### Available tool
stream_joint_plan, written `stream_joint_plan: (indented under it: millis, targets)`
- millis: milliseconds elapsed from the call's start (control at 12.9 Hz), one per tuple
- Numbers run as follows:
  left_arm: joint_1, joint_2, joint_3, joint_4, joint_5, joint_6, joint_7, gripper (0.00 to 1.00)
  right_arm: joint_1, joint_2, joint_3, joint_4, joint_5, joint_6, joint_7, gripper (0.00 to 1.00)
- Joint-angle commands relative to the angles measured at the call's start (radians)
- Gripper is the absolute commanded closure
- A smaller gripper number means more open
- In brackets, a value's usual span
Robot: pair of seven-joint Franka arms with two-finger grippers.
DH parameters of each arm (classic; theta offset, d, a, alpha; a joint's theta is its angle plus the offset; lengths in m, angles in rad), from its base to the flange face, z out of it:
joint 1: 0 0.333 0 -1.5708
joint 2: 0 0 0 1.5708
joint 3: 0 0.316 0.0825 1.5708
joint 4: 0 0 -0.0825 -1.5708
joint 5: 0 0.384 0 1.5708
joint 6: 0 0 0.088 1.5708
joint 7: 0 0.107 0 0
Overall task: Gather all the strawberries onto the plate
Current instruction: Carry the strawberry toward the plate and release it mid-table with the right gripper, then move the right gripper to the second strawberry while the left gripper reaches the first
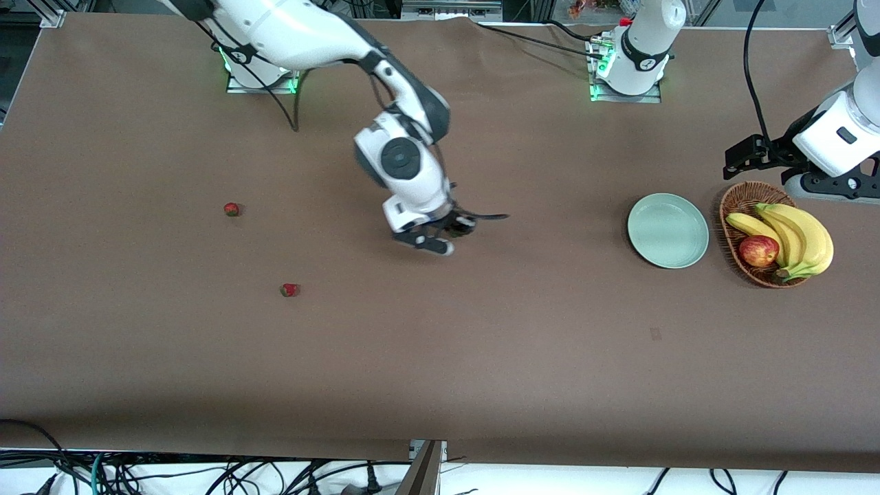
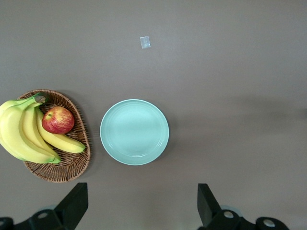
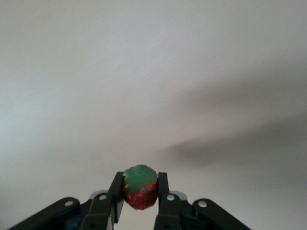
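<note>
My right gripper [image 1: 459, 225] hangs over the middle of the table, shut on one strawberry [image 3: 140, 188]; the berry's green top shows between the fingers [image 3: 116, 184]. Two more strawberries lie on the brown table toward the right arm's end, one [image 1: 232, 209] farther from the front camera than the other [image 1: 289, 290]. The pale mint-green plate [image 1: 667, 230] [image 2: 134, 132] sits bare toward the left arm's end, beside the basket. My left gripper [image 1: 737, 159] [image 2: 142, 203] waits open above the table by the basket and plate, nothing between its fingers [image 2: 74, 203].
A brown wicker basket [image 1: 741, 199] [image 2: 72, 168] with bananas [image 1: 801, 237] and a red-yellow apple [image 1: 758, 250] stands beside the plate at the left arm's end. A small tape mark [image 1: 655, 334] lies nearer the front camera than the plate.
</note>
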Motion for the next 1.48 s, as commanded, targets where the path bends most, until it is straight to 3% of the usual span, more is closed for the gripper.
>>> stream_joint_plan:
  millis: [0,233,311,388,544,777,1087,1243,1398]
  targets:
    - [0.007,-0.001,-0.005,0.003,-0.022,-0.001,-0.002,0.00,0.090,0.136,-0.010,0.117,0.002,0.205,0.170,0.86]
    - [0.010,-0.002,-0.005,-0.010,-0.024,0.005,0.001,0.00,0.152,0.193,-0.023,0.112,-0.001,0.346,0.226,0.81]
    - [0.010,-0.001,-0.005,-0.016,-0.024,0.007,0.004,0.00,0.149,0.190,-0.021,0.112,0.004,0.345,0.229,0.66]
    - [0.010,-0.002,-0.005,-0.026,-0.024,0.011,0.006,0.00,0.147,0.184,-0.021,0.112,0.007,0.345,0.230,0.39]
    - [0.011,-0.007,-0.005,-0.063,-0.022,0.031,0.009,0.00,0.135,0.164,-0.023,0.115,0.022,0.342,0.278,0.22]
    - [0.010,-0.030,-0.005,-0.164,-0.018,0.112,0.011,0.00,0.056,0.087,-0.023,0.105,0.007,0.184,0.247,0.16]
    - [0.001,-0.043,-0.023,-0.282,-0.015,0.221,0.011,0.00,-0.081,-0.020,-0.035,0.093,0.010,-0.191,-0.088,0.16]
    - [0.001,-0.043,-0.063,-0.345,-0.015,0.295,-0.005,0.00,-0.093,-0.097,-0.131,0.030,0.012,-0.340,-0.301,0.16]
    - [0.001,-0.039,-0.117,-0.410,-0.015,0.391,-0.060,0.00,-0.093,-0.167,-0.234,-0.071,0.016,-0.385,-0.528,0.16]
